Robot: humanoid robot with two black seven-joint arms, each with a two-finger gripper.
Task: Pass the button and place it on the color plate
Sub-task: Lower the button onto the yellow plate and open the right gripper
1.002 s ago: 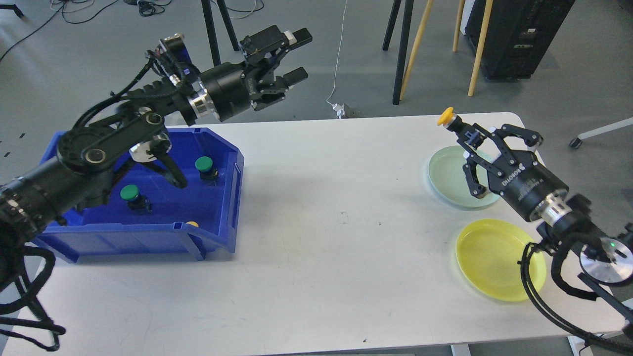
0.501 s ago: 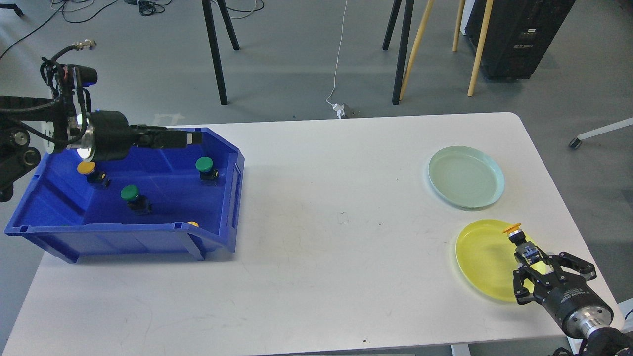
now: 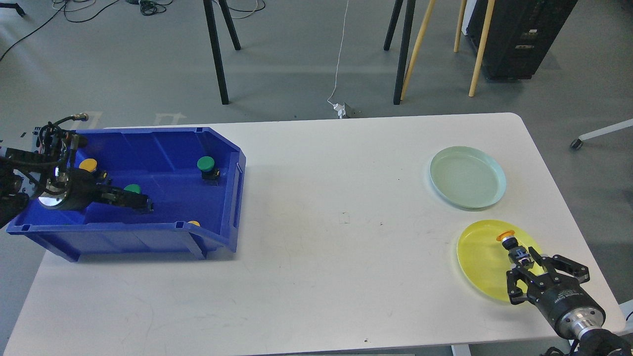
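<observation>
1. Since half a second ago, the left gripper (image 3: pixel 141 201) has dropped from the bin's far rim into the blue bin (image 3: pixel 217 236), beside a green button (image 3: pixel 132 188); whether its jaws are apart I cannot tell.
2. Right gripper (image 3: pixel 525 258) sits low at the table's near right corner, jaws open at the yellow-capped button (image 3: pixel 509 240), over the yellow plate (image 3: pixel 477 257).
3. Pale green plate (image 3: pixel 467 177) lies just beyond, near the right edge.
4. White table (image 3: pixel 336 217) is bare between bin and plates.
5. Another green button (image 3: pixel 206 165) and a yellow button (image 3: pixel 89 165) stand in the bin.

The left gripper (image 3: pixel 141 201) reaches low at far left, while the right gripper (image 3: pixel 525 261) is open near right.
</observation>
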